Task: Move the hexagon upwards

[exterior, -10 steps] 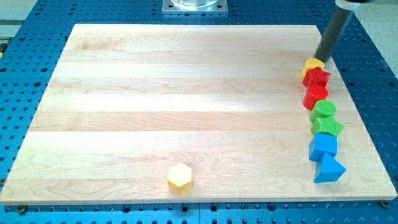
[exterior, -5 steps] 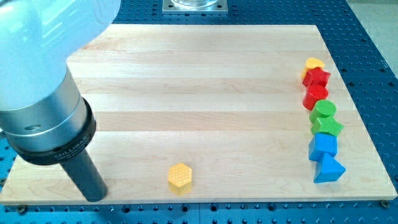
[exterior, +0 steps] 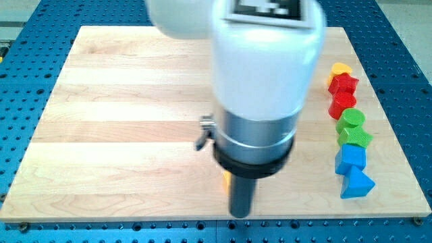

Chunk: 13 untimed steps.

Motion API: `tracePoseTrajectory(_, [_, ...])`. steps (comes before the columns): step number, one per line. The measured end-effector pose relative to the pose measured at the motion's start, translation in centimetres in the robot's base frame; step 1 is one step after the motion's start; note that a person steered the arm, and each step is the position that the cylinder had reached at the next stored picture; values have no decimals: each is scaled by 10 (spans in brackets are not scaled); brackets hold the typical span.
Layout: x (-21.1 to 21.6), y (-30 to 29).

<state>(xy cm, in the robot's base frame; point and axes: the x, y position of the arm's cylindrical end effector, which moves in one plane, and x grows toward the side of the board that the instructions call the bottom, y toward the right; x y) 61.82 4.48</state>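
Camera view shows my tip near the board's bottom edge, having swung across from the view's left in the last half second; it has no jaws, so it grips nothing. The yellow hexagon is almost hidden behind the rod, just up-left of the tip; contact cannot be told. I judge the upward push nearly lined up. Other blocks stay lined along the wooden board's right edge.

Board: pale wood in lengthwise bands, on a blue perforated table. Arm: white shell, silver collar, black ring, dark rod. Yellow sliver of hexagon at rod's 9 o'clock. At 3 o'clock: yellow block, red blocks, green, blue, blue triangle.
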Motion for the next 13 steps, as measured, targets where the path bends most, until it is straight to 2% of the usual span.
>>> tracePoseTrajectory(5, [0, 109])
tracePoseTrajectory(8, [-16, 135])
tracePoseTrajectory(10, [0, 80])
tracePoseTrajectory(11, [0, 26])
tracePoseTrajectory(13, [-29, -21])
